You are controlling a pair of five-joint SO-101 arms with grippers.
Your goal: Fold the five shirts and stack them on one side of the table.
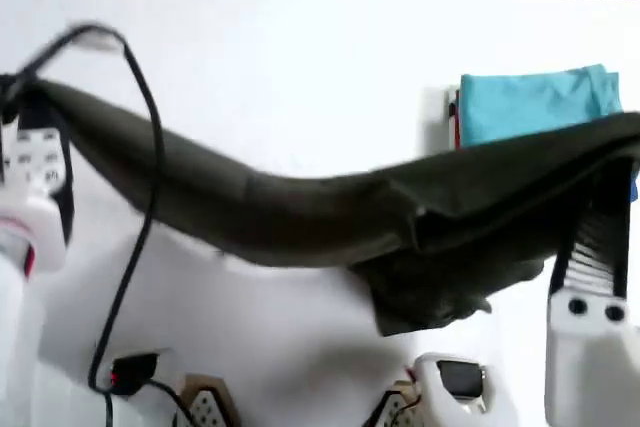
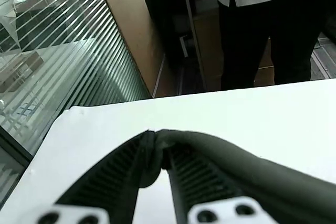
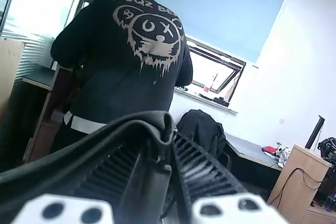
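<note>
Dark olive shirt point(image 1: 300, 212) hangs above the table point(image 1: 300, 57), long axis left to right, its ends clamped in the left gripper point(image 2: 156, 139) and right gripper point(image 3: 167, 129), the latter nearest the folded cyan shirt point(image 1: 535, 102) at far right.

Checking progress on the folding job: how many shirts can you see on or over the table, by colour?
Dark green shirt, held stretched out: 1
Turquoise shirt, folded: 1
Red cloth, an edge under the turquoise one, likely a shirt: 1
Blue cloth, an edge under the turquoise one, likely a shirt: 1
Total: 4
</note>
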